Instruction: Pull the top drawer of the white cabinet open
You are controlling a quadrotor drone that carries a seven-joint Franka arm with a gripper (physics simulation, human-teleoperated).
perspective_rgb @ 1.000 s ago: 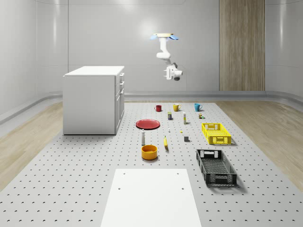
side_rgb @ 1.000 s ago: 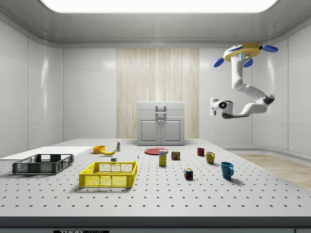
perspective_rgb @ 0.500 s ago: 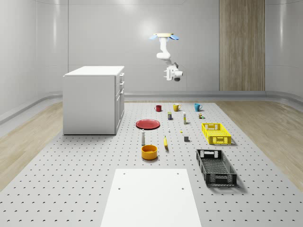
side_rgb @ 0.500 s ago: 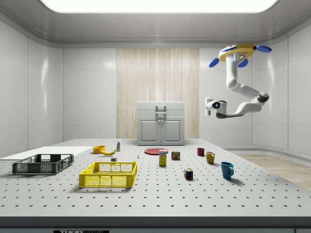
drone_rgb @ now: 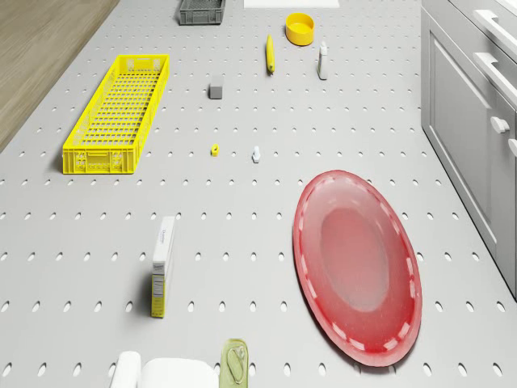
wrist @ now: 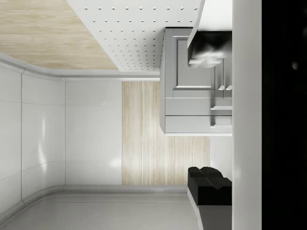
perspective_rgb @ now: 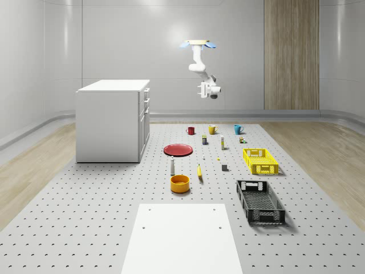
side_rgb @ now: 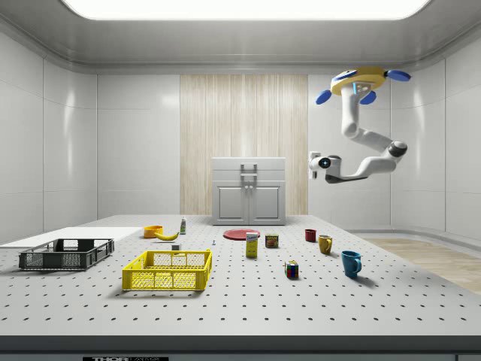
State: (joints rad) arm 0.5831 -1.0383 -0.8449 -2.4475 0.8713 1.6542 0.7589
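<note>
While the yellow-and-blue drone (side_rgb: 361, 77) hovers high over the grey perforated desk (side_rgb: 248, 301), its gripper (side_rgb: 313, 162), fingers (wrist: 208, 48) spread wide and empty, should square up to the white cabinet's top drawer (side_rgb: 249, 164), well apart at 9 o'clock in the side view.

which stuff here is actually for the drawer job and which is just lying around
For the job:
white cabinet
top drawer
hand, in the air, apart from the cabinet

Lying about:
red plate
yellow crate
black crate
orange bowl
banana
three mugs
</note>
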